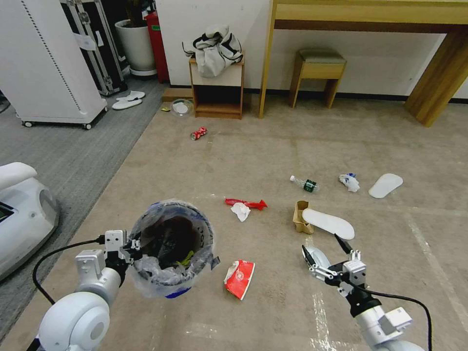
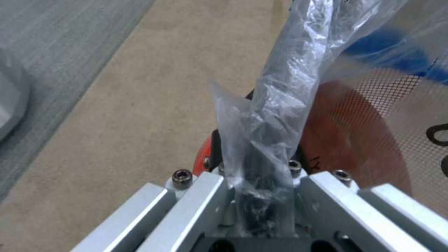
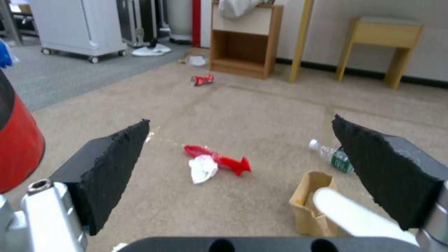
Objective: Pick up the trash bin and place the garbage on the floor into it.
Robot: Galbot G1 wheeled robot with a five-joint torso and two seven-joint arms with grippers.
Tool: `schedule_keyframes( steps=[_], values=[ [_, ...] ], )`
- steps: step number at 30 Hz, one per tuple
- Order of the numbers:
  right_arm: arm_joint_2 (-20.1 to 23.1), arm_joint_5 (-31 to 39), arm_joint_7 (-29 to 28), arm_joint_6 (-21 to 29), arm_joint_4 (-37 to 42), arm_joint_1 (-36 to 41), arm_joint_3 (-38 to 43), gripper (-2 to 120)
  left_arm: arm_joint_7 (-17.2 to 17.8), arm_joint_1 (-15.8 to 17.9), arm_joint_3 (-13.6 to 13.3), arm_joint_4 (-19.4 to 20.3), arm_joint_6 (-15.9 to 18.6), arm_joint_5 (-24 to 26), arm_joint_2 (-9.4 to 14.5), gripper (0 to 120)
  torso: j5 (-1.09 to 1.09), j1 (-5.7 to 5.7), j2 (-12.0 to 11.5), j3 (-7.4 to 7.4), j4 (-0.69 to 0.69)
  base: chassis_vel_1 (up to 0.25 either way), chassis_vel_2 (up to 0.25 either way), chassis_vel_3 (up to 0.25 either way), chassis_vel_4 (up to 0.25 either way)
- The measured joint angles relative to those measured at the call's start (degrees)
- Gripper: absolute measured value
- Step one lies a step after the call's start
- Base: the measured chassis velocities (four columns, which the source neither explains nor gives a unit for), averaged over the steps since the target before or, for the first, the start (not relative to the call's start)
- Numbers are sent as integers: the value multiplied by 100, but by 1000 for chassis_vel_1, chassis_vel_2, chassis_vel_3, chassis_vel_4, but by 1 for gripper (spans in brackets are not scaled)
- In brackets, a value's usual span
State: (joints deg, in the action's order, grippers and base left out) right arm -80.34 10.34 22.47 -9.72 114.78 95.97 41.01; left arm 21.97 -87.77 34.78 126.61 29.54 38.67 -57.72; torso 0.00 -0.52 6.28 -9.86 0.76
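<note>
1. The left claw (image 1: pixel 130 246) is clenched on the rim of the one trash bin (image 1: pixel 171 246), holding it above the floor (image 1: pixel 273 156); its clear plastic liner (image 2: pixel 275 105) is pinched between the fingers.
2. Two red wrappers: one flat (image 1: pixel 240 279) beside the bin, one long (image 1: pixel 246 203) touching a white tissue (image 1: pixel 240 211).
3. One crushed can (image 1: pixel 198 133) lies farther back.
4. One bottle (image 1: pixel 305 184), one brown carton (image 1: pixel 301 217), a second tissue (image 1: pixel 349 182).
5. Two white slippers (image 1: pixel 327 223) (image 1: pixel 385 185) lie on the beige carpet.
6. The right claw (image 1: pixel 325 249) hangs released near the carton.
</note>
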Motion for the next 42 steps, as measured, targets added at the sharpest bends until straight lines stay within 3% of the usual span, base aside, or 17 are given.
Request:
schedule_keyframes(
  steps=[20, 42],
  values=[
    [615, 479, -366, 257, -1111, -1015, -963, 100, 29, 116, 43, -162, -9, 16, -106, 1, 0, 0, 0, 0, 0, 0, 0, 0, 0],
    [1548, 1796, -1052, 789, -1945, -1718, -2241, 100, -100, 301, -63, -402, -31, 21, -125, 1, 0, 0, 0, 0, 0, 0, 0, 0, 0]
  ],
)
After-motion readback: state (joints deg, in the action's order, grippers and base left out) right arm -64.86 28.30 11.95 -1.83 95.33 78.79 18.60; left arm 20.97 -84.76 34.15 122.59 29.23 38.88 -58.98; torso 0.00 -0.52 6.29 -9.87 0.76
